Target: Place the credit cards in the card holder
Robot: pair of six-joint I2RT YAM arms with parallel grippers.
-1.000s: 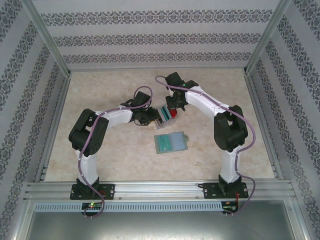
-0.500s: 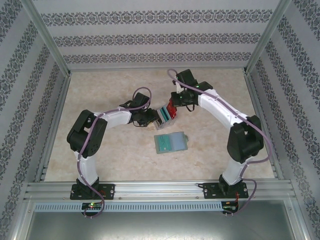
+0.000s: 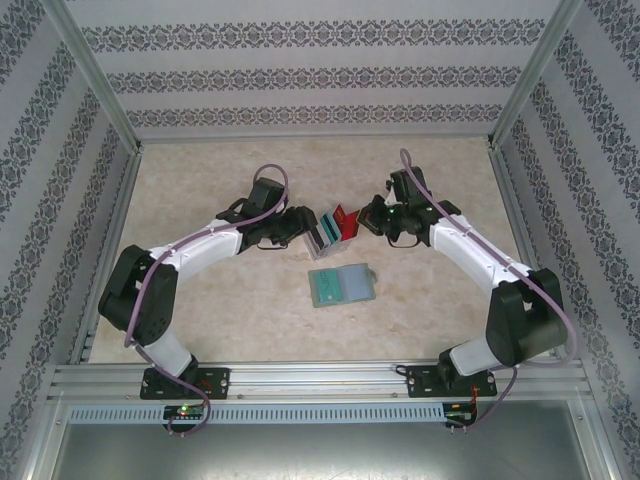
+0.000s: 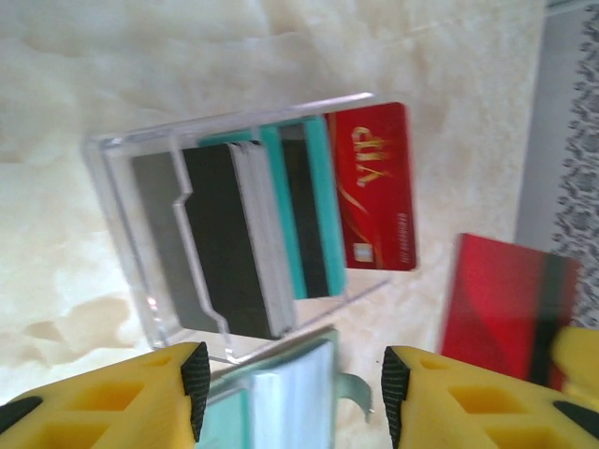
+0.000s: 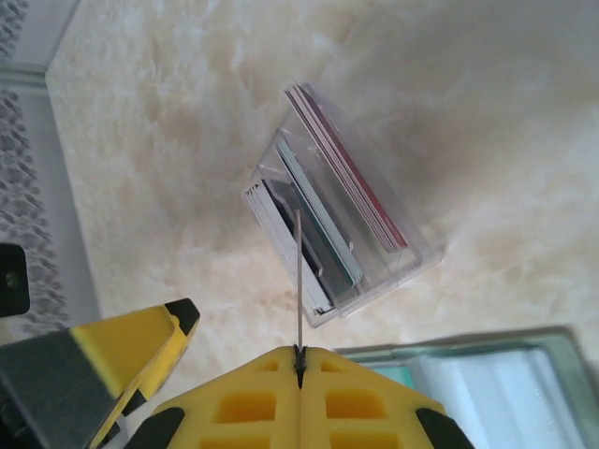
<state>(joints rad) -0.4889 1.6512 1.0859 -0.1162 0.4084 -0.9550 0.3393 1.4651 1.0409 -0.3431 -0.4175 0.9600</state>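
Seen from above, both arms reach to the middle of the table [image 3: 250, 320], and their grippers face each other across a clear tray [image 3: 322, 240]. The left gripper [image 4: 294, 391] hovers just beside the tray's left side, its jaws parted and nothing between them. Through the gap its wrist view shows an edge of the holder [image 3: 342, 285] below. The right gripper [image 5: 299, 360] is clenched on a red card [image 4: 496, 299], pinched by one end. Its own wrist view shows that card edge-on, as a thin line rising from the closed yellow fingertips. The card hangs in the air just beside the tray's right side, apart from it. The tray stands on the table, its upright slots holding cards on edge. Dark cards [image 4: 220, 234] are nearest the left gripper and teal cards [image 4: 318, 187] are in the middle. A red VIP card [image 4: 374, 187] sits in the last slot, nearest the held card. The holder lies open and flat on the table, nearer the arm bases than the tray, close to it but not touching, its inner faces pale teal.
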